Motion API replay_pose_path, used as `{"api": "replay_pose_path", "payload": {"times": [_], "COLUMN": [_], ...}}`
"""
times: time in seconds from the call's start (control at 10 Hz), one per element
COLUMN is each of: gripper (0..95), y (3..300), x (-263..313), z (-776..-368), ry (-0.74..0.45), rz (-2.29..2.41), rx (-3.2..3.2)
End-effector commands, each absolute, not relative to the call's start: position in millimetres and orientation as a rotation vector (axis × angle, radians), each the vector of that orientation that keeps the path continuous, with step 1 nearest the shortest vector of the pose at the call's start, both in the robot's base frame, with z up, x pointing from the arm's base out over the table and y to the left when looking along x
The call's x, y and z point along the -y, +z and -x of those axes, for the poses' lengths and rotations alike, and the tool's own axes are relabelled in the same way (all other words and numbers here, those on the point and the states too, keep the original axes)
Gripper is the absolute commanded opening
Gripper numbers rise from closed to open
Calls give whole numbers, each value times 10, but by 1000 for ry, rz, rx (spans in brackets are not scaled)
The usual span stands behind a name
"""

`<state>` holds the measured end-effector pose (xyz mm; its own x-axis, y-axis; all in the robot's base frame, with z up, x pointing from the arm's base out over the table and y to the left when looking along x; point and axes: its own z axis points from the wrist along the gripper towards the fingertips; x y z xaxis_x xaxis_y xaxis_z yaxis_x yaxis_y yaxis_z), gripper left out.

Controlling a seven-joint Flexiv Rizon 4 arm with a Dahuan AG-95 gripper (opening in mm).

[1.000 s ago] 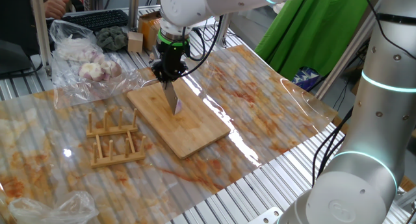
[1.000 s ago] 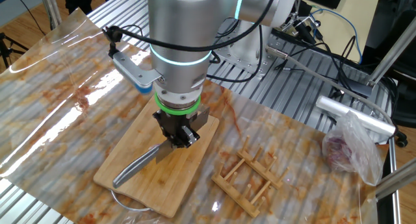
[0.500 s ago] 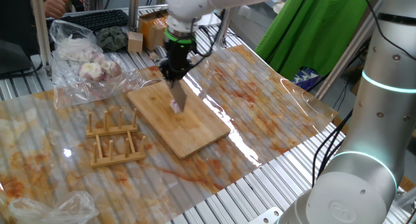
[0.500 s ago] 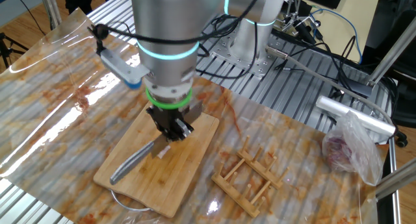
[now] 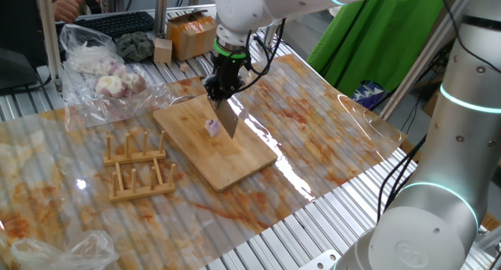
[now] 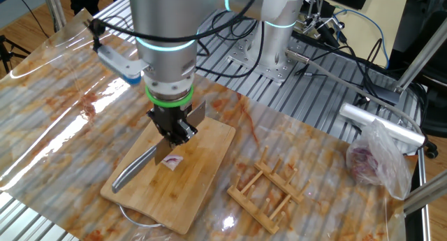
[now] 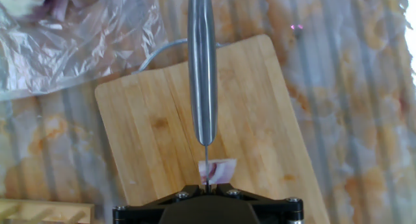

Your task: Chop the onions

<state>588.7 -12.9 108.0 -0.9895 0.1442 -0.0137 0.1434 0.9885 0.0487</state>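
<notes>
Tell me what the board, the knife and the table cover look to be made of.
Board: wood, likely bamboo, matte, showing pale joined strips.
Knife: bare metal, probably steel, with a smooth grey sheen on the handle.
Table cover: clear plastic sheet, glossy and wrinkled, with glare streaks and orange-brown stains.

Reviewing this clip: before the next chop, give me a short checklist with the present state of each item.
1. Gripper shut on the knife: ok, it holds the blade end, handle sticking out.
2. Onion piece on the cutting board: ok, it lies near the board's middle.
3. Blade lined up with the onion piece: ok in the hand view, where the edge runs across it; blade depth cannot tell.
4. Board flat on the table: ok.
5. Wooden rack away from the knife: ok, it stands apart from the board.
6. Bag of onions out of the way: ok, beyond the board's far corner.
</notes>
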Motion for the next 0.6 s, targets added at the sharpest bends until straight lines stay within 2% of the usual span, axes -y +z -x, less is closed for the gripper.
{"api": "replay_pose_path", "payload": {"times": [0.1,0.6], "gripper": [0,0], "y": [1018,879], "x": [125,76], "z": [-5870,-5888], "ry": [68,74], "rz": [-228,-239], "rx": [-3104,-3104]}}
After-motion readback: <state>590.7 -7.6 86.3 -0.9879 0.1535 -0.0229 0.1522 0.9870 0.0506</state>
